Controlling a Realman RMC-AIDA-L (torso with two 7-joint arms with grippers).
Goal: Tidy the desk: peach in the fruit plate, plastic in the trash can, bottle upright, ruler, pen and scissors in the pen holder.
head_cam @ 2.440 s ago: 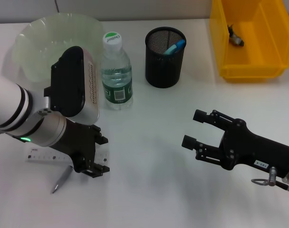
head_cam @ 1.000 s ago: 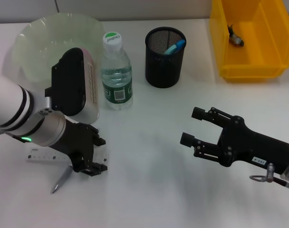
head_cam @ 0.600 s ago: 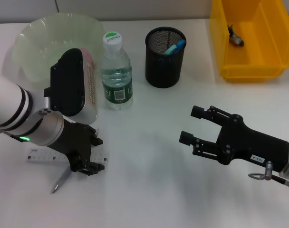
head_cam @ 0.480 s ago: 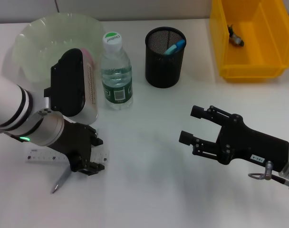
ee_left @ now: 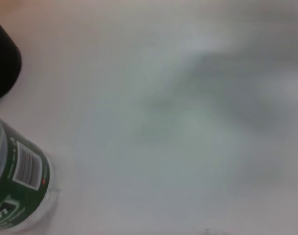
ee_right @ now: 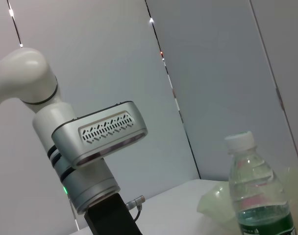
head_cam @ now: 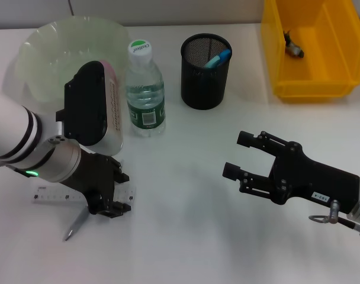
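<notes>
Left claw (head_cam: pixel 109 204): low over the worktop (head_cam: pixel 186 236), directly above the ruler (head_cam: pixel 50 193) and pen (head_cam: pixel 77 223); its fingers are partly open, whether closing or not cannot be told, and nothing is visibly lifted.
Ruler: flat on the worktop, partly under the left claw. Not yet stowed.
Pen: flat, tip end pointing out from beneath the left claw, just beside the ruler. Not yet stowed.
Bottle (head_cam: pixel 145 89): upright, beyond the left claw, next to the arm's casing. Done.
Fruit plate (head_cam: pixel 44 41): pale green, beyond the left arm; a pink edge shows behind the casing, perhaps the peach, cannot tell.
Pen holder (head_cam: pixel 206 71): black mesh, beyond and between both claws; blue handles (head_cam: pixel 218 58) inside, likely the scissors. Judged done.
Right claw (head_cam: pixel 239 157): fingers spread, empty, hovering apart from everything.
Trash can (head_cam: pixel 313 50): yellow bin, beyond the right claw; a small scrap (head_cam: pixel 293 45) inside, likely the plastic. Judged done.
Remaining, by judgement: ruler and pen into the holder.
</notes>
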